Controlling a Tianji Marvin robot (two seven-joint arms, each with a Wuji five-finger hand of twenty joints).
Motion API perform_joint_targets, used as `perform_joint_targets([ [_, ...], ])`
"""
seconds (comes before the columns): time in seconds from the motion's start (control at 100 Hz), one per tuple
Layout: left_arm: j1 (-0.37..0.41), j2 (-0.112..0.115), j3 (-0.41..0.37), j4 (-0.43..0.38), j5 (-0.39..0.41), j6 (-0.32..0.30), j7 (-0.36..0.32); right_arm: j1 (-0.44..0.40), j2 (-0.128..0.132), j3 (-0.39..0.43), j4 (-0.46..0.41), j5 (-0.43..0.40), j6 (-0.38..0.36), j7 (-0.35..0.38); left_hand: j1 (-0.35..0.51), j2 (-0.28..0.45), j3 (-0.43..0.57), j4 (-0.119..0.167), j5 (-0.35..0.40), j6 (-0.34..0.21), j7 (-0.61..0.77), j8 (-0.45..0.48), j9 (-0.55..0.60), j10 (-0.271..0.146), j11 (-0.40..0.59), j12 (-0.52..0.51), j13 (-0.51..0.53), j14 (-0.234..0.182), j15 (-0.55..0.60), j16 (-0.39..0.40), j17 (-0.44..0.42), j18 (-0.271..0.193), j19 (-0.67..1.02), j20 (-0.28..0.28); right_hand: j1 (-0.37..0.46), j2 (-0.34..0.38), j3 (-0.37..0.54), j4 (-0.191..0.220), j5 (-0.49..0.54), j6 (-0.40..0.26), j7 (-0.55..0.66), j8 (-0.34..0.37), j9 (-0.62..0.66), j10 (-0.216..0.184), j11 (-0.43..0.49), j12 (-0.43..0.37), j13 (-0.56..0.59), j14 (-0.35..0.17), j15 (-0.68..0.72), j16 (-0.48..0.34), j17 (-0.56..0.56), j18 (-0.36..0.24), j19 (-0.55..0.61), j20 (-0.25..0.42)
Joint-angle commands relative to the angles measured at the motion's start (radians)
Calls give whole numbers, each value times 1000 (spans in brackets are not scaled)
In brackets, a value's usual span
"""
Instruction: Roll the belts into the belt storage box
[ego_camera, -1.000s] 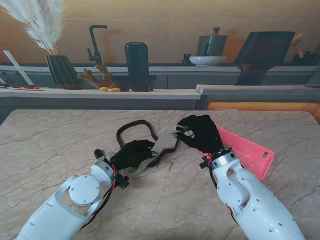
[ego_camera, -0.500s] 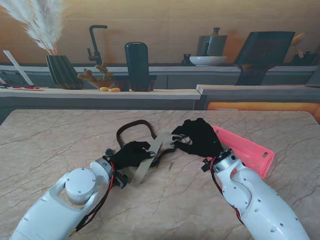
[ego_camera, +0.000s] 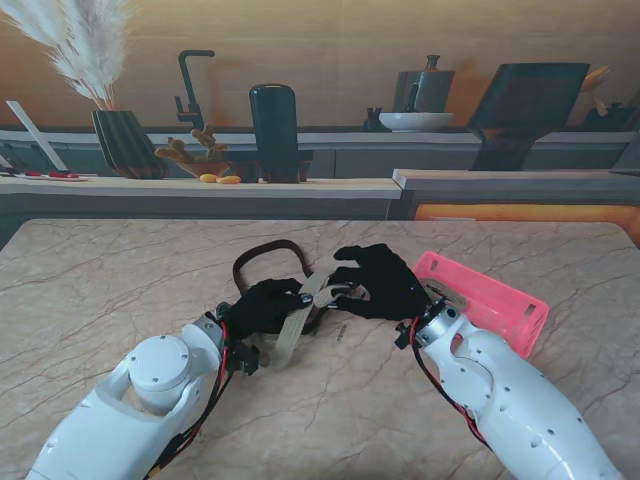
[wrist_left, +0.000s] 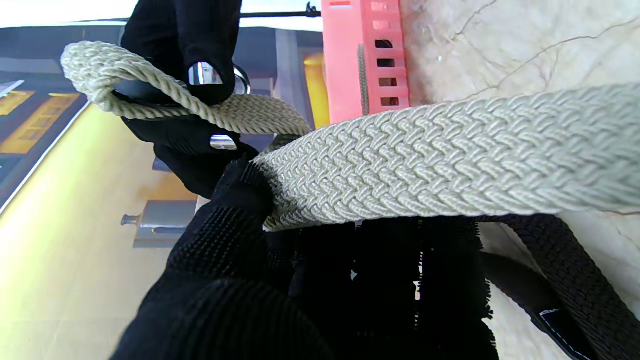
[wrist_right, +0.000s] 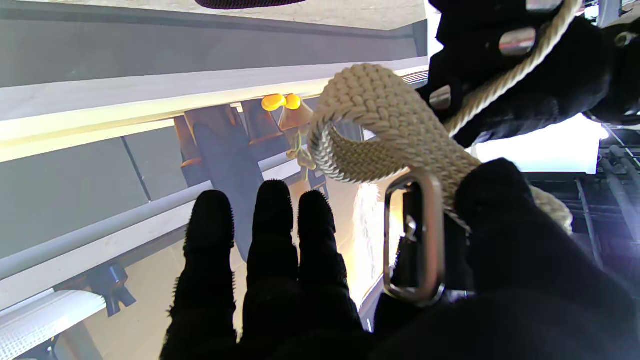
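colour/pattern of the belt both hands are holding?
Beige braided woven belt, clearest in the left wrist view; left hand and right hand grip it.

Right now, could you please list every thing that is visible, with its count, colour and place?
woven belt: 1, beige, table middle, held up between both hands; metal buckle end at the right robot hand
dark belt: 1, brown-black, looped on the table farther from me than the left robot hand
storage box: 1, pink, slotted walls, on the table to the right
table: 1, beige marble
pampas vase: 1, dark, back counter, left
faucet: 1, black, back counter
tall cylinder: 1, black, back counter, middle
bowl: 1, white, back counter, right
left robot hand: 1, black glove, shut on the woven belt
right robot hand: 1, black glove, pinching the woven belt near the buckle
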Motion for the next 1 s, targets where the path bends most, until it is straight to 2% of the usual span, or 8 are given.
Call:
perform_joint_targets([
  [0.0, 10, -1, -5, -25, 4, 18, -2, 8, -3, -10, 5, -6, -17, 1, 60, 51, -15, 7, -28, -10, 61, 27, 38, -10, 50, 22, 32, 2, 21, 6, -6, 10, 47, 21, 10, 85, 73, -1, 3, -148, 67, -17, -37, -21, -22, -13, -28, -9, -30, -21, -15, 16, -33, -21],
  [0.3, 15, -15, -22, -82, -14, 115, 54, 37, 4, -54, 48, -25, -55, 3, 88, 74, -44, 9, -51, -24, 32, 18, 28, -17, 76, 39, 19, 16, 37, 15, -25, 17, 53, 31, 10, 75, 93, -4, 6, -152, 73, -12, -52, -13, -41, -31, -34, -10, -58, -44, -12, 23, -62, -32],
  [0.45, 24, -30, -27, -108, -29, 130, 115, 44, 4, -70, 64, -19, -51, 7, 113, 88, -79, 15, -50, -47, -62, -59, 32, -22, 92, 56, 22, 23, 51, 24, -28, 23, 60, 40, 11, 71, 99, -5, 8, -151, 75, -9, -64, -3, -51, -40, -41, -5, -67, -52, -15, 26, -73, -34],
  [0.55, 31, -32, -33, -121, -35, 122, 128, 45, 3, -77, 73, -14, -43, 8, 117, 86, -89, 20, -63, -54, -118, -91, 35, -28, 95, 62, 26, 20, 56, 27, -25, 21, 62, 42, 12, 68, 102, -5, 11, -149, 76, -9, -70, 4, -55, -45, -45, 0, -70, -56, -15, 29, -78, -35],
  [0.69, 40, -35, -41, -136, -41, 123, 148, 43, 4, -81, 77, -15, -35, 7, 114, 67, -87, 32, -71, -33, -174, -117, 41, -34, 101, 67, 40, 7, 63, 28, -7, 17, 72, 45, 13, 62, 110, -6, 21, -143, 79, -8, -77, 16, -62, -52, -50, 2, -71, -59, -16, 31, -83, -35],
  [0.81, 48, -41, -52, -153, -73, 150, 162, 39, 4, -81, 72, -12, -24, 13, 99, 49, -64, 40, -83, 2, -225, -148, 46, -30, 110, 66, 59, 4, 76, 27, 15, 24, 91, 50, 19, 53, 120, -6, 38, -129, 82, -9, -81, 26, -66, -58, -55, 7, -71, -61, -17, 33, -86, -35],
  [0.96, 52, -46, -61, -170, -106, 186, 171, 44, 5, -90, 71, -8, -11, 31, 45, 49, 4, 37, -108, 36, -316, -218, 54, -26, 119, 54, 80, 11, 95, 14, 38, 35, 116, 56, 19, 34, 142, -8, 72, -108, 79, -11, -92, 44, -85, -71, -73, 20, -81, -71, -26, 42, -98, -38],
  [0.99, 51, -46, -61, -173, -106, 190, 171, 48, 6, -95, 71, -10, -9, 32, 7, 39, 66, 25, -116, 42, -317, -236, 54, -25, 124, 45, 82, 11, 100, 2, 40, 34, 120, 53, 20, 29, 146, -8, 76, -104, 79, -10, -97, 49, -90, -73, -81, 25, -85, -74, -29, 45, -101, -39],
])
